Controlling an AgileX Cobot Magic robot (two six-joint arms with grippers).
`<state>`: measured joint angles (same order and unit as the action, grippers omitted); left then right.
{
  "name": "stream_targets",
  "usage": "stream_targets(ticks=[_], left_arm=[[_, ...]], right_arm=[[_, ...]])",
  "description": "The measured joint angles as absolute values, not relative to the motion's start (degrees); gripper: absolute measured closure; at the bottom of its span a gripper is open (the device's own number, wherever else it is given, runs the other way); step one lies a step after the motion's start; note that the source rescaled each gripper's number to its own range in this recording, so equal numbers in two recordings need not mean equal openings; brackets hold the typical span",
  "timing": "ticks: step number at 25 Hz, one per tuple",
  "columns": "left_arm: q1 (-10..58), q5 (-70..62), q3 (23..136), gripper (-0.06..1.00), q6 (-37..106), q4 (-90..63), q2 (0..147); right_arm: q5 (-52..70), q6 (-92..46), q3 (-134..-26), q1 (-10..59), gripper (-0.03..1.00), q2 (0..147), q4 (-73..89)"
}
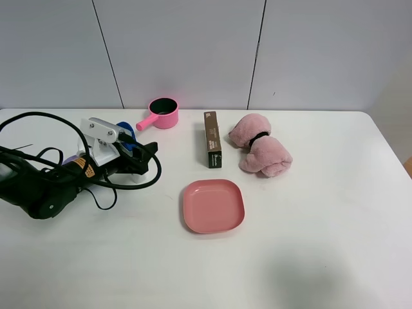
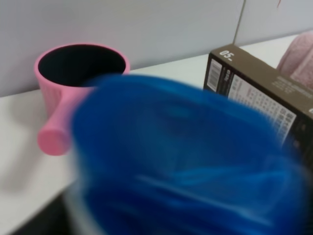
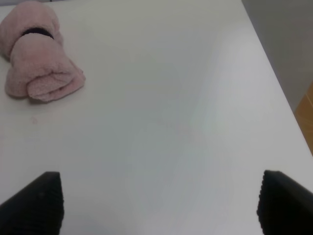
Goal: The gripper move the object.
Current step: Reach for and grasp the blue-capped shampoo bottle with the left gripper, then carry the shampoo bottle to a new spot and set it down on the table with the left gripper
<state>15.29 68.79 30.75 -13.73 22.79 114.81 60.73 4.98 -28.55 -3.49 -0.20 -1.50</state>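
The bottle [image 1: 126, 136] is near the back left corner of the table [image 1: 322, 257], a little in front of the pink pot [image 1: 163, 112]. From above, the left arm lies over most of it. The left gripper [image 1: 141, 154] is right at the bottle, and it points along the table toward the middle.

In the left wrist view the blue cap [image 2: 186, 161] fills most of the picture and is all blurry, so it is very close to the hand. Of the fingers only a dark blur at the lower left shows there, and from above they are just a dark lump. I cannot tell if this hand is squeezing the bottle or only sitting around it.

I think the bottle stands up with the cap on top (a bit of white peeks out under the blue). The blur makes that a guess.

The right gripper [image 3: 159, 203] is far away, over the right side of the table past the pink towel roll [image 3: 36, 63]. Its fingers are wide apart with nothing between them. The left arm is much nearer, so this looks like its job. The brown box [image 1: 212, 140] and the pink plate [image 1: 214, 206] lie further toward the middle.
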Motion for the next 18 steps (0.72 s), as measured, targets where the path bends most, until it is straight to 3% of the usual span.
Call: stream_targets(ticks=[2,18], left_arm=[[15.3,69.1,30.8,0.64,-13.7,23.2,114.8],[15.3,67.7,30.6,0.65,-13.7,26.8,112.8]], right_arm=[[60.7,5.0,-28.5,-3.5,-0.03,-0.2,-1.5],[60.7,5.0,-28.5,-3.5,-0.03,-0.2,-1.5]])
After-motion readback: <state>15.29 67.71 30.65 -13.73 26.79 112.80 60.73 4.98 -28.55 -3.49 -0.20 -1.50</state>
